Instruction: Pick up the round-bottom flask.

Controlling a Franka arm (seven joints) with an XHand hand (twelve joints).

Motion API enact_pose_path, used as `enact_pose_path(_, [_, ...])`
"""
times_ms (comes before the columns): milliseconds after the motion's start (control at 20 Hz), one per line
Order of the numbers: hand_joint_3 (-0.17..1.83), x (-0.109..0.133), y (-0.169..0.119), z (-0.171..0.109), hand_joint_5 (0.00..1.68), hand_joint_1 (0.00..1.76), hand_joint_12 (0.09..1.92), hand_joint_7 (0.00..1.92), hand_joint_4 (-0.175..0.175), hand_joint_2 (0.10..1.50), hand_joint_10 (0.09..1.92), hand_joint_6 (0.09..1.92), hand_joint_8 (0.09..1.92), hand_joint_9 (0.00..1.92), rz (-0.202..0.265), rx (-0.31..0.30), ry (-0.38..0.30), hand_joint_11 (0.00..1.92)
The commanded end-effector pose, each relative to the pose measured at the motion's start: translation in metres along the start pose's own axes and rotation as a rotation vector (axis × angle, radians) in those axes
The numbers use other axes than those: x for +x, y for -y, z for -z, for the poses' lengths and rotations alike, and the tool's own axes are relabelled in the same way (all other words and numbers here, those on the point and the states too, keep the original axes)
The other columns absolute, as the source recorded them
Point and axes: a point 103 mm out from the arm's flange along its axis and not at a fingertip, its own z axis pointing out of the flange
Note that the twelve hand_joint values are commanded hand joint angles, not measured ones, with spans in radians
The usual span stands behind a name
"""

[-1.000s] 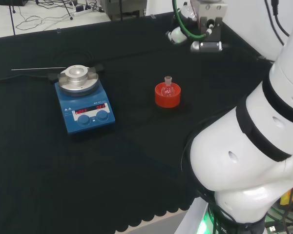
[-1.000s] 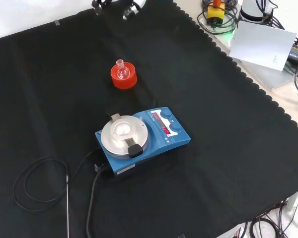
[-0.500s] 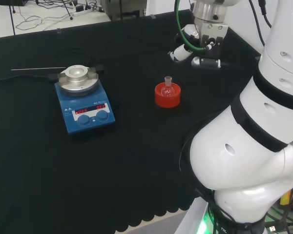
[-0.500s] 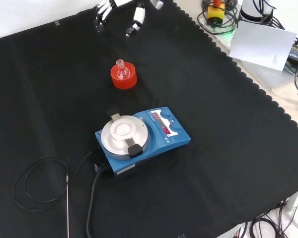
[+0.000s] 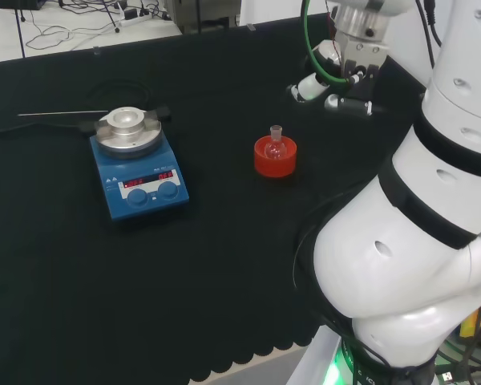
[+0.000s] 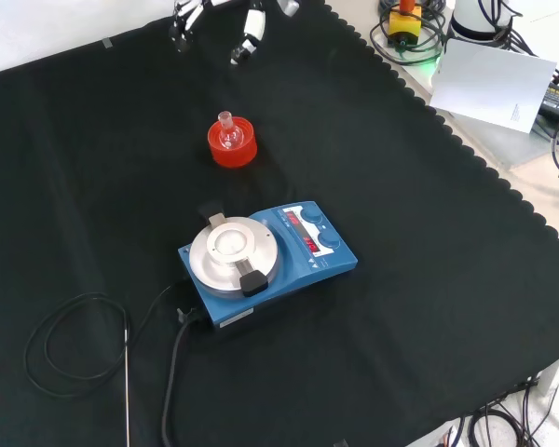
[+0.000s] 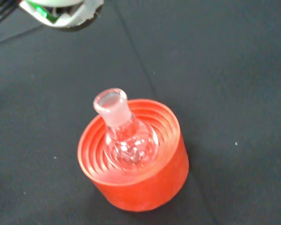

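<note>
In the head view, going from the left, a thin metal probe lies on the black cloth, its tip reaching toward the blue hotplate. The hotplate carries a round silver top plate and stands well to the left of everything I am after. Next comes the red ribbed stand, and in it sits the flask, small, clear, upright, its short neck pointing up. Then comes my hand, to the right of the flask and farther back, well apart from it and touching nothing. My fingers are relaxed and spread, holding nothing. At the far right stand my own white links.

In the front view, the probe's black cable loops at the lower left, the hotplate stands mid-cloth, and the stand with the flask stands beyond it. My hand hangs at the top edge, beyond the flask and clear of it.

From my wrist, the flask sits seated in the stand, its round bulb down in the ribbed hollow and its neck tilted slightly in this view.
</note>
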Motion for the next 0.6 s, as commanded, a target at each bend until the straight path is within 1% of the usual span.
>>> enact_pose_path(50, [0.63, 0.017, -0.016, -0.071, 0.57, 0.83, 1.46, 0.16, -0.016, 0.58, 0.72, 0.11, 0.66, 0.31, 0.034, 0.069, -0.028, 0.06])
enact_pose_path(300, [0.62, 0.022, -0.019, -0.085, 0.57, 0.80, 1.46, 0.16, -0.017, 0.57, 0.73, 0.11, 0.66, 0.32, 0.051, 0.083, -0.033, 0.07])
enact_pose_path(600, [0.61, 0.022, -0.020, -0.095, 0.58, 0.79, 1.46, 0.17, -0.020, 0.56, 0.74, 0.11, 0.67, 0.34, 0.037, 0.065, -0.037, 0.08])
